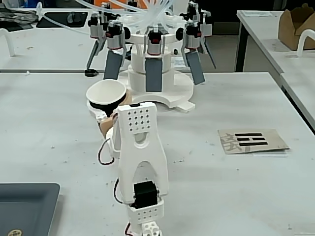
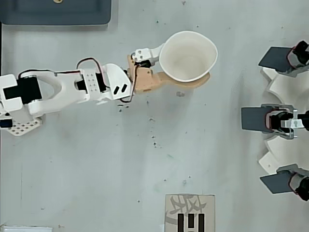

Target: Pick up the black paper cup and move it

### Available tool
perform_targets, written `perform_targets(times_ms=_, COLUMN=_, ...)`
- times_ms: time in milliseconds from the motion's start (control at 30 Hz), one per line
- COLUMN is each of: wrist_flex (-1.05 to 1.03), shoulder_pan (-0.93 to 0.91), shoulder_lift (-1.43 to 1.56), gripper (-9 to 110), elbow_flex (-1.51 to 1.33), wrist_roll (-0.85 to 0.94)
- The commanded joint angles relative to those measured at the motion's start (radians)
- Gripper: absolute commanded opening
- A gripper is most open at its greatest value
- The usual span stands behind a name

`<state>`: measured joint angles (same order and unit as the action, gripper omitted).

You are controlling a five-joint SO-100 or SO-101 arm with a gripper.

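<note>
Transport under way: our gripper [image 2: 186, 72] is clenched around the black paper cup [image 2: 187, 56], holding it upright above the table [image 2: 145, 159] in the overhead view. We judge the next move calls for level carrying and gentle set-down.

Two stationary cameras, one raised and oblique, one directly above.

Fixed view: set behind the arm's base [image 1: 142, 209], slightly raised, facing along the surface [image 1: 236, 187] toward the white multi-armed rig [image 1: 152, 64] at the far edge; close to the arm, further benches visible behind. Overhead view: looking straight down, arm's base [image 2: 19, 104] at left edge, rig [image 2: 285, 121] cut off at right edge. Shared by both: arm, printed card [image 1: 252, 140] [image 2: 189, 212], grey tray corner [image 1: 24, 206] [image 2: 55, 12], rig front.
</note>
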<state>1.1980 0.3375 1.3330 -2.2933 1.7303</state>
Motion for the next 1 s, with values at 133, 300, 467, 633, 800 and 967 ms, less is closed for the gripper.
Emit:
perform_targets(times_ms=133, wrist_flex=0.064, shoulder_pan=-0.038, shoulder_lift=0.127, gripper=8, elbow_flex=-0.084, wrist_roll=0.006)
perform_targets(times_ms=300, wrist_flex=0.089, shoulder_pan=-0.058, shoulder_lift=0.169, gripper=7, elbow_flex=-0.156, wrist_roll=0.006)
perform_targets(times_ms=467, wrist_flex=0.1, shoulder_pan=-0.083, shoulder_lift=0.209, gripper=7, elbow_flex=-0.195, wrist_roll=0.006)
perform_targets(times_ms=633, wrist_flex=0.1, shoulder_pan=-0.107, shoulder_lift=0.249, gripper=6, elbow_flex=-0.233, wrist_roll=0.003)
perform_targets(times_ms=800, wrist_flex=0.1, shoulder_pan=-0.135, shoulder_lift=0.285, gripper=7, elbow_flex=-0.281, wrist_roll=0.002)
perform_targets(times_ms=967, wrist_flex=0.1, shoulder_pan=-0.166, shoulder_lift=0.31, gripper=7, elbow_flex=-0.311, wrist_roll=-0.006)
